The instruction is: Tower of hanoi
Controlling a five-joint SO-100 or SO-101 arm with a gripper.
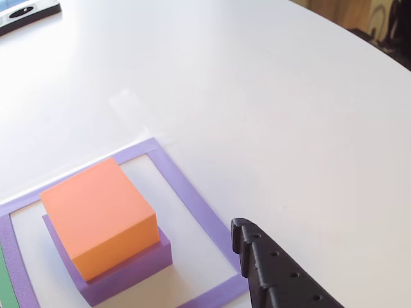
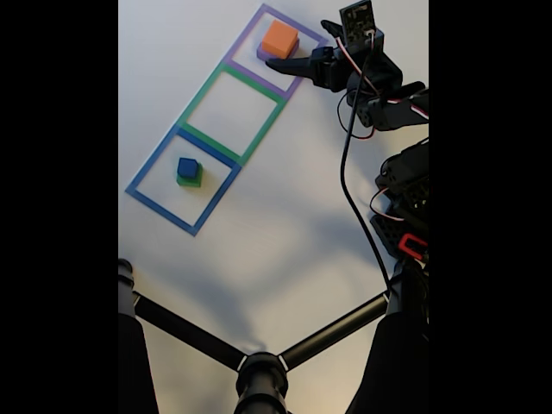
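The white surface (image 2: 276, 233) carries three taped square outlines in a diagonal row: a purple outline (image 2: 321, 45) toward the top edge in the fixed view, a green outline (image 2: 200, 93) in the middle, a blue outline (image 2: 155, 159) lowest. Inside the purple outline lies the flat purple block (image 1: 131, 277), bearing the orange one. Inside the blue outline lies the green block (image 2: 190, 180), bearing the blue cube.

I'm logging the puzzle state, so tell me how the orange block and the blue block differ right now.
The orange block is clearly bigger than the blue block. Orange sits on the purple block inside the purple tape square; blue sits on the green block inside the blue tape square. Orange lies right beside the gripper; blue is far from it. Both are square and top their stacks.
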